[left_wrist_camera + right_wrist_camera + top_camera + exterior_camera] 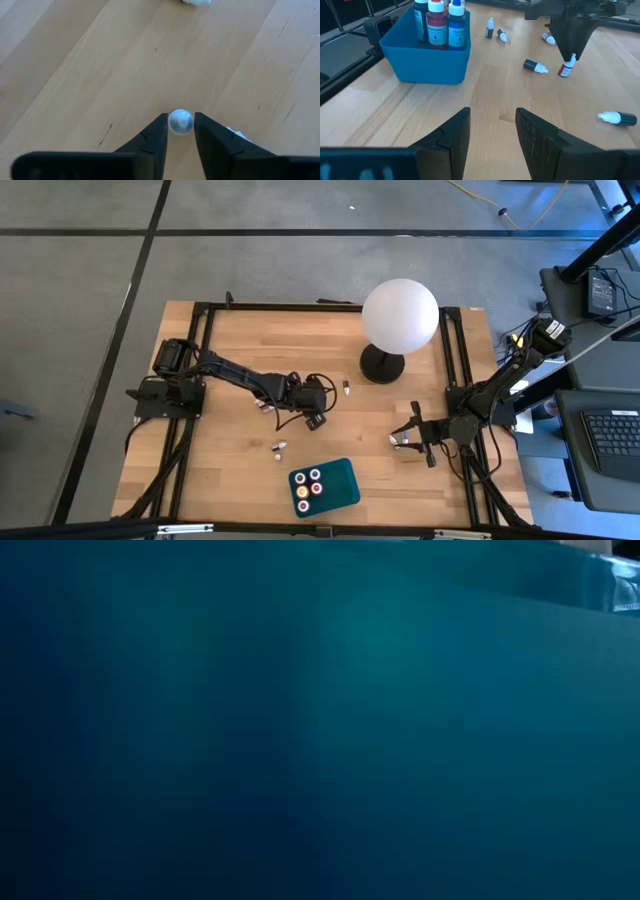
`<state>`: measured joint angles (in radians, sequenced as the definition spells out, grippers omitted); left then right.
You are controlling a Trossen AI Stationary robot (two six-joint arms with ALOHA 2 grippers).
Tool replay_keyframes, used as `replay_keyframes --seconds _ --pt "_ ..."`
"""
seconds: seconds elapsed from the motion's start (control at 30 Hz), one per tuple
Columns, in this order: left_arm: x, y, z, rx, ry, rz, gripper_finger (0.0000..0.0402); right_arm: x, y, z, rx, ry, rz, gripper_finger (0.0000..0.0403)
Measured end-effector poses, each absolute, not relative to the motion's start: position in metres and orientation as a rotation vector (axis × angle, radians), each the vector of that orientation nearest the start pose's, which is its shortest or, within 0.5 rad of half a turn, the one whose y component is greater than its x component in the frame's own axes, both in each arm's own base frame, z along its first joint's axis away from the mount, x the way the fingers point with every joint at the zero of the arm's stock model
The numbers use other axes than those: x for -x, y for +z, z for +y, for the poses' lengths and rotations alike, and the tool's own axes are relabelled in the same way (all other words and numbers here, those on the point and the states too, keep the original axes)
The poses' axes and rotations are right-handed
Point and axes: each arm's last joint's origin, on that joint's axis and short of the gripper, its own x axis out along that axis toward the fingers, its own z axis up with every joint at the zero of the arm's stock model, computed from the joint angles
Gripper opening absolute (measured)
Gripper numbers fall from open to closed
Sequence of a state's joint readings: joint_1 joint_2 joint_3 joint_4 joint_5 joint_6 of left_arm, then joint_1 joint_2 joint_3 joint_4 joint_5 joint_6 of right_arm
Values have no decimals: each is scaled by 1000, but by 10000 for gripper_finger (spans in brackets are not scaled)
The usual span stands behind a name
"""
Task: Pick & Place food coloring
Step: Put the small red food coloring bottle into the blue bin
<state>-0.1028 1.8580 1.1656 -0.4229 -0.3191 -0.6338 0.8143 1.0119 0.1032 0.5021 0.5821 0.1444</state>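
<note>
Left end effector point(180, 131) clamps a red bottle point(565, 67) (white-capped) beyond the teal tray point(427, 60); right end effector point(492, 125) apart.

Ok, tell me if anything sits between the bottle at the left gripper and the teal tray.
Only a small dark bottle lying on the table, between the red bottle in the left gripper and the teal tray. Carried high, the red one should clear it. The right gripper waits open, aside.
</note>
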Motion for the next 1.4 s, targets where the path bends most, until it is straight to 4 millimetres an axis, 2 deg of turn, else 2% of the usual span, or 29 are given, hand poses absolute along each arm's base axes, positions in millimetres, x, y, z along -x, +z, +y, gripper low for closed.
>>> replay_keyframes --seconds 0.23,0.73,0.9,1.07,1.17,1.3,1.4 --pt "-363 161 -28 332 527 979 46 -123 134 107 126 204 335 161" --pt "-363 162 -28 312 524 979 39 -123 133 107 130 202 343 161" --pt "-360 174 -28 327 509 948 40 -122 133 107 132 202 344 161" --pt "-356 201 -31 373 448 866 39 -122 132 106 135 202 348 161" --pt "-359 218 -41 420 314 777 40 -122 132 106 136 202 349 161" --pt "-367 235 -68 414 71 638 40 -122 132 106 141 198 352 161" --pt "-367 243 -90 393 -39 581 39 -122 132 105 147 173 350 161"
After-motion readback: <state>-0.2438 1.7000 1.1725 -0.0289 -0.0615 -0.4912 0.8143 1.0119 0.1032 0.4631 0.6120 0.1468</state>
